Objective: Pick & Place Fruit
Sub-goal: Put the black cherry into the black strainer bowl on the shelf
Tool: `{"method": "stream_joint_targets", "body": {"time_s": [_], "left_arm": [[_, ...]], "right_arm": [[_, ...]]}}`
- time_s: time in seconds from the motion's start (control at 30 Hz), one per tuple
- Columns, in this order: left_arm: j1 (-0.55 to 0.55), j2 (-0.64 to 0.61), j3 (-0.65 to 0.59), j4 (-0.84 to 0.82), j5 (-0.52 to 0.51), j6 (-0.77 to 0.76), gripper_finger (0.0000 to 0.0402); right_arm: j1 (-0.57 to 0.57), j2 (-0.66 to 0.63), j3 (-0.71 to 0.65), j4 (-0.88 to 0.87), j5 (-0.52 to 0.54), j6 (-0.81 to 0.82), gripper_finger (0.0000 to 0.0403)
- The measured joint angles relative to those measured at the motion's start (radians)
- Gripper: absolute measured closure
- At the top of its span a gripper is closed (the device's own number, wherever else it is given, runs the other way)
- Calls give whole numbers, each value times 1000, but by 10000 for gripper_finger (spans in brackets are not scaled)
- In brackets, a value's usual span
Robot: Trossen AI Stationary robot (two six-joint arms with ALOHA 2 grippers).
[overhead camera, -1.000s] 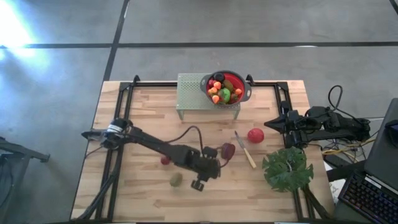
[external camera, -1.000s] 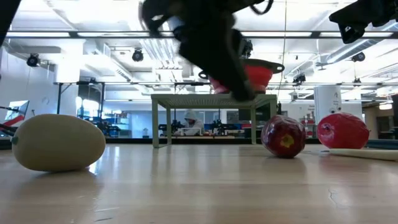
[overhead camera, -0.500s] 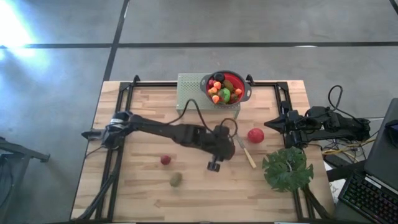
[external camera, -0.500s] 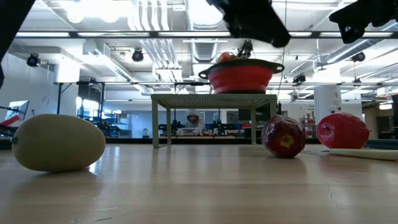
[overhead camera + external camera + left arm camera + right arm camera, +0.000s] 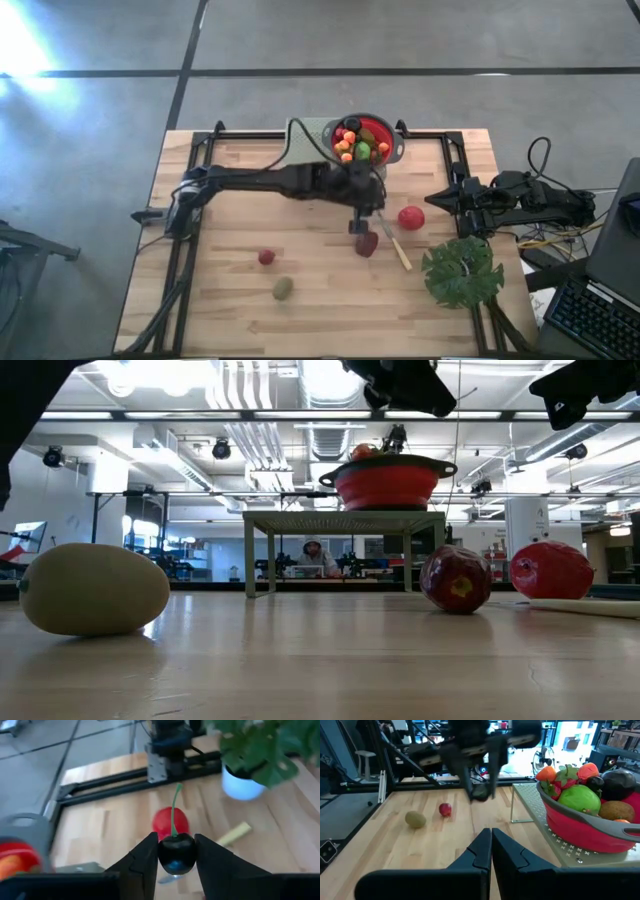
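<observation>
The cherry (image 5: 176, 854) is sitting pinched in the left pincer (image 5: 175, 855), stem up; the red bowl (image 5: 385, 156) is lying just beyond, above tabletop height.

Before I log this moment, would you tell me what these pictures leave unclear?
- High view: the cherry is hidden under the left end effector.
- Low view: the bowl wall hides its fruit.
- Low view: both end effectors are cut off by the top edge.

Open wood at lower left and centre, blocked only by kiwi (image 5: 283, 288), small red fruit (image 5: 266, 257), maroon fruit (image 5: 367, 243), knife (image 5: 395, 243).
</observation>
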Motion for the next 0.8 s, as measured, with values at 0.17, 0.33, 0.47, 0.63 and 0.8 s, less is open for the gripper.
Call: {"method": "stream_joint_targets", "body": {"time_s": [0.17, 0.33, 0.47, 0.63, 0.8], "left_arm": [[57, 0, 51, -1, 1, 0, 280], [138, 0, 108, 0, 2, -40, 284], [213, 0, 128, -9, 1, -116, 281], [290, 0, 127, -64, 0, -159, 279], [327, 0, 127, -101, 1, -164, 282]], "right_arm": [[0, 0, 0, 0, 0, 0, 394], [0, 0, 0, 0, 0, 0, 394], [0, 0, 0, 0, 0, 0, 394], [0, 0, 0, 0, 0, 0, 394], [0, 0, 0, 0, 0, 0, 394]]}}
